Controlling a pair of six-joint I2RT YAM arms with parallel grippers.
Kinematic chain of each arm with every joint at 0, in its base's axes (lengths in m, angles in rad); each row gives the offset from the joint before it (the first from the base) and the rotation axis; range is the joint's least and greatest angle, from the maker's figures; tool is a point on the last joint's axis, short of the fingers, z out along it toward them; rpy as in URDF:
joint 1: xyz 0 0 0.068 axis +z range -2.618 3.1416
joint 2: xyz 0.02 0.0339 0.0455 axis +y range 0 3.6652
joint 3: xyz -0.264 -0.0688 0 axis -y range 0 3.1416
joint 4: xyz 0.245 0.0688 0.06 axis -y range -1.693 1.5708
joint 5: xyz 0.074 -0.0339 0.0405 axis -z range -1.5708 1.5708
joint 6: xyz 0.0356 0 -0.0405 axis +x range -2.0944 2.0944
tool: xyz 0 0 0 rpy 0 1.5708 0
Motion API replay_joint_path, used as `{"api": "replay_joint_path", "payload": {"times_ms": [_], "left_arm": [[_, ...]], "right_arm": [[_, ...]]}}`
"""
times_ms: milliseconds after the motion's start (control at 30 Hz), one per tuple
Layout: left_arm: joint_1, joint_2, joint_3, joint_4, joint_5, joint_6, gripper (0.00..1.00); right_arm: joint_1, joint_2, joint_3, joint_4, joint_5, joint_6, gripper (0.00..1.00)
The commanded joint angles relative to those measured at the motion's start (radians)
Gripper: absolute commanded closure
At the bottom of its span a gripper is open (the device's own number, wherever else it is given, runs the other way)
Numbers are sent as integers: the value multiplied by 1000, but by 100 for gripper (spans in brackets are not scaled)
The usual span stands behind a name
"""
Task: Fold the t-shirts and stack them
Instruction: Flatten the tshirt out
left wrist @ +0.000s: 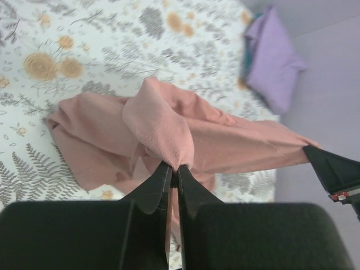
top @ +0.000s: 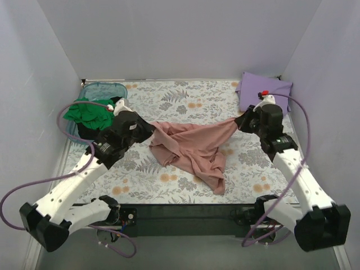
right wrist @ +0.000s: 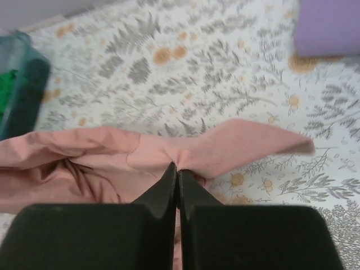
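A salmon-pink t-shirt [top: 194, 147] hangs stretched between my two grippers above the middle of the floral table cover, its lower part bunched and trailing toward the near edge. My left gripper [top: 151, 128] is shut on its left corner, seen in the left wrist view [left wrist: 174, 166] with the cloth [left wrist: 169, 126]. My right gripper [top: 241, 120] is shut on its right corner, seen in the right wrist view [right wrist: 178, 167] with the cloth [right wrist: 225, 147]. A folded lavender t-shirt [top: 263, 90] lies at the far right corner. A green t-shirt [top: 87, 112] sits on a black one in the tub.
A translucent teal tub [top: 104, 89] stands at the far left, holding the green and black cloth. The floral table cover [top: 180, 98] spans the table. Purple walls close in the back and sides. Purple cables loop beside both arms.
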Motion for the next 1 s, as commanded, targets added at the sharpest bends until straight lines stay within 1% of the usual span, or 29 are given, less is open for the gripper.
{"api": "replay_joint_path", "payload": {"times_ms": [0,33,67,100,133,167,200,267,333,367,433,467,567,667,767,800,833,900,967], "left_arm": [[-9,-173,73,-44,-19,9,100],[-9,-209,93,-50,-16,12,100],[-9,-240,131,-55,-16,15,100],[-11,-269,156,-67,-19,16,100],[-11,-322,176,-69,-18,19,100],[-11,-344,196,-70,-19,25,100],[-11,-366,245,-79,-18,32,100],[-9,-410,294,-86,-5,45,100],[-9,-432,358,-102,-10,44,100],[-9,-453,377,-104,-5,41,100],[-9,-470,423,-96,-5,42,100],[-9,-478,438,-93,-2,48,100],[-9,-467,501,-95,13,59,100],[-9,-446,538,-102,16,65,100],[-9,-404,543,-128,-63,50,100],[-9,-371,538,-147,-99,29,100],[-9,-351,531,-162,-189,15,100],[-9,-300,491,-181,-273,-8,100],[-9,-195,456,-167,-394,-24,100]], "right_arm": [[1,-224,140,-125,32,-46,99],[1,-266,177,-153,52,-58,99],[-1,-342,208,-178,82,-64,99],[1,-375,239,-216,92,-69,99],[-1,-405,316,-233,106,-81,99],[-1,-448,354,-253,107,-84,99],[1,-465,398,-286,110,-86,99],[-1,-496,515,-314,97,-101,99],[1,-504,582,-353,84,-110,99],[-1,-501,649,-363,83,-118,99],[1,-492,714,-391,78,-126,99],[1,-473,777,-402,71,-127,99],[1,-435,896,-428,58,-136,99],[1,-394,949,-425,69,-153,99],[1,-340,968,-422,136,-173,99],[1,-323,948,-413,147,-181,99],[1,-309,928,-405,171,-185,99],[-1,-262,867,-364,192,-192,99],[1,-210,738,-318,225,-195,99]]}}
